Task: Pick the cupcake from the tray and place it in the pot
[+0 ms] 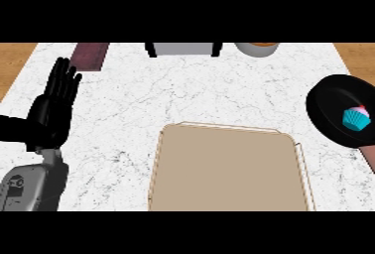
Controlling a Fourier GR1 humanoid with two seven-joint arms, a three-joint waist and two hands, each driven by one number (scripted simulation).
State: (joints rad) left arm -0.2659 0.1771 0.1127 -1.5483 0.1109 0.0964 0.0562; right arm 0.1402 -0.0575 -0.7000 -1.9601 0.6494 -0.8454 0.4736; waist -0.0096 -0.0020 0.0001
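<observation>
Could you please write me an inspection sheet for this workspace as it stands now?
Surface: white marbled counter with wooden strips at both far sides.
Job's things: tan tray lies bare near the front; blue cupcake with pink top sits inside the black pot at the right edge.
Clutter: dark red board, grey box and a round bowl along the far edge.
Hands: left hand open, fingers up, resting at the left; right hand not in view.
Cables: nothing seen.
Surroundings: wooden surface seen beyond the counter.

Grey forearm (33, 188), black left hand (53, 111), slender black fingers (64, 79).
</observation>
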